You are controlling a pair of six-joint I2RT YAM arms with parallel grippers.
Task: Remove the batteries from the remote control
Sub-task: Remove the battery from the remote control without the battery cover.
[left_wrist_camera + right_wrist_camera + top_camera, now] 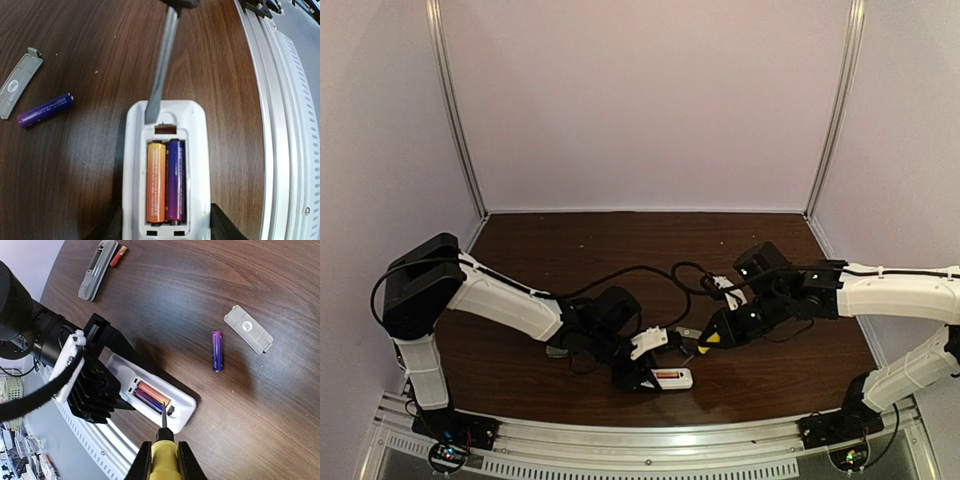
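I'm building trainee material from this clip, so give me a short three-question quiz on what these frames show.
1. True or false: the white remote has no batteries left in it.
2. Multiple choice: what does the right tool hold? A) a purple battery B) the yellow-handled screwdriver C) a grey cover
3. Fill in: the loose purple battery lies beside the grey ____.
Key: 1 false, an orange battery and a purple one sit in it; 2 B; 3 cover plate.
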